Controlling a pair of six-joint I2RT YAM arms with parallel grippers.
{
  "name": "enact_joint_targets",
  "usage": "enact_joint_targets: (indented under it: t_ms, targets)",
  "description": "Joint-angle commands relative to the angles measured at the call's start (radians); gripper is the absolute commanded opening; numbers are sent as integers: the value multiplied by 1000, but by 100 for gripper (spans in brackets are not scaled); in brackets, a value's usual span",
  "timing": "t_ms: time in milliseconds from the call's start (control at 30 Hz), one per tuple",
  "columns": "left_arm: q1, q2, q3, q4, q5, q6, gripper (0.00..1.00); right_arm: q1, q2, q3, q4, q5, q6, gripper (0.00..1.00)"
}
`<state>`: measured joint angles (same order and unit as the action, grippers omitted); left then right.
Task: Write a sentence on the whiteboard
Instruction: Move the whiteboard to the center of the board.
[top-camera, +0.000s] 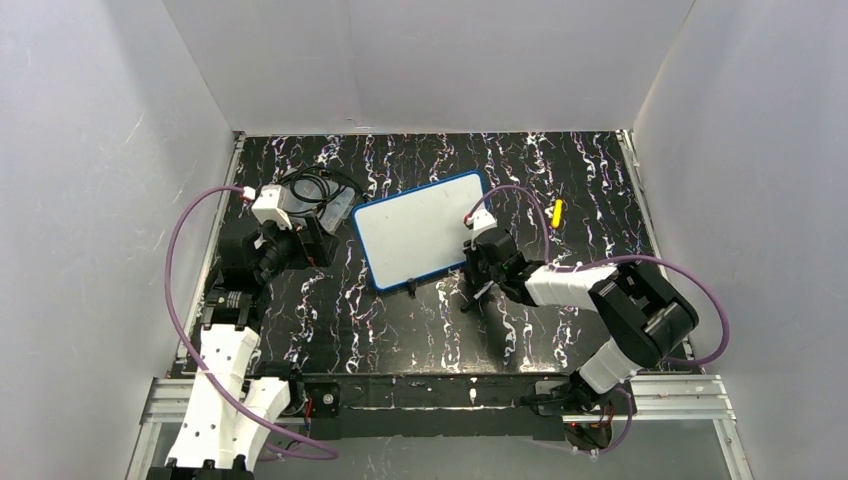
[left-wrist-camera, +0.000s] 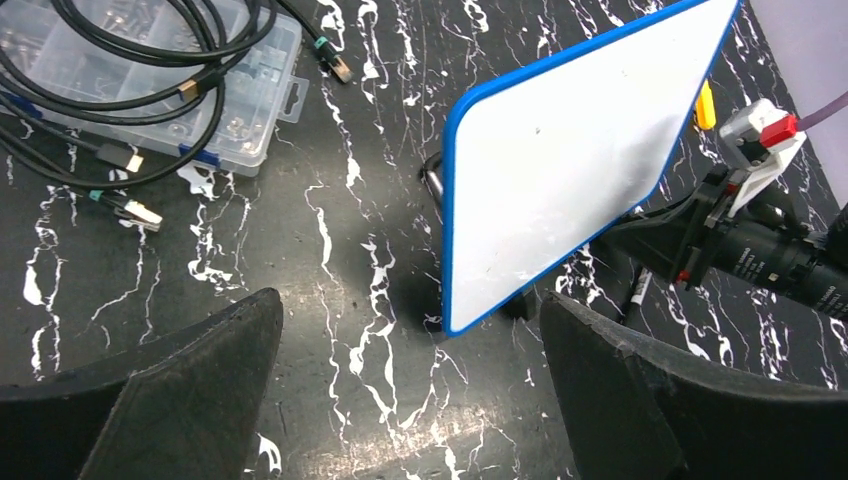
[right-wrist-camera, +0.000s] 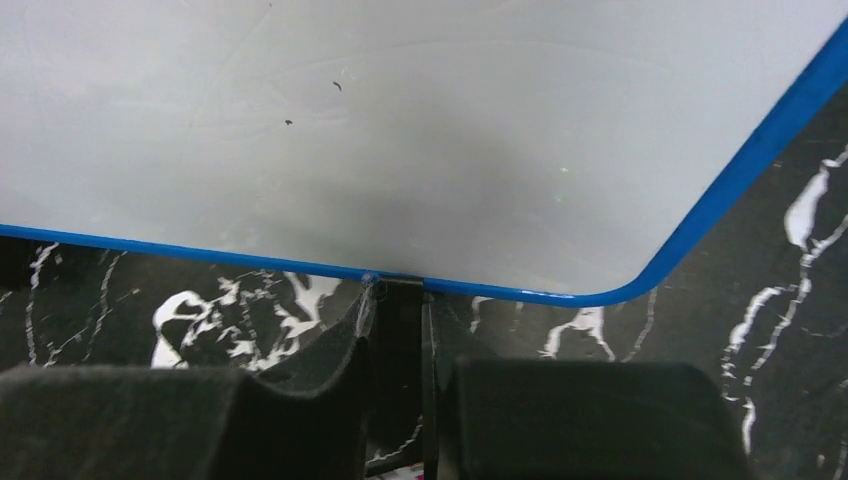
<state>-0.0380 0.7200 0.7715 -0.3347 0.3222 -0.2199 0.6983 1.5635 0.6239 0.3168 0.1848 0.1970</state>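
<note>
The whiteboard (top-camera: 420, 230) has a thin blue rim and lies mid-table, raised a little on dark supports. Its face (right-wrist-camera: 400, 130) is blank except for tiny dark specks, and no sentence shows on it. My right gripper (top-camera: 478, 282) sits at the board's near right edge, shut on a dark support at the blue rim. A marker's labelled body (left-wrist-camera: 640, 290) shows below that gripper in the left wrist view. My left gripper (top-camera: 318, 240) hovers left of the board, open (left-wrist-camera: 410, 305), with only bare table between its fingers.
A clear plastic compartment box (left-wrist-camera: 150, 60) with black cables (top-camera: 315, 185) coiled on it lies at the back left, beside the left gripper. A small yellow object (top-camera: 557, 212) lies right of the board. White walls enclose the black marbled table (top-camera: 400, 330).
</note>
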Motion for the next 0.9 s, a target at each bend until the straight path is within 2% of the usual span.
enact_joint_targets:
  t_ms: [0,100,233,467,600,767,867]
  targets:
    - [-15,9,-17,17,74,14,98,50,-23,8,-50,-78,-14,8]
    - [-42,7,-22,16,77,23,94,52,-56,2,-65,-64,-3,32]
    - [-123,-6,-22,-2,26,30,92,52,-98,-9,-84,-43,8,55]
    - [-403,-62,-20,-40,-177,-33,86,50,-236,-32,-185,41,45,82]
    - [-562,-30,13,-35,-245,-102,84,48,-353,-34,-290,155,59,98]
    - [-839,167,86,16,-394,-132,84,-24,-475,-29,-420,178,52,99]
    - [-922,299,89,144,-376,-154,85,-147,-507,-7,-499,112,71,99]
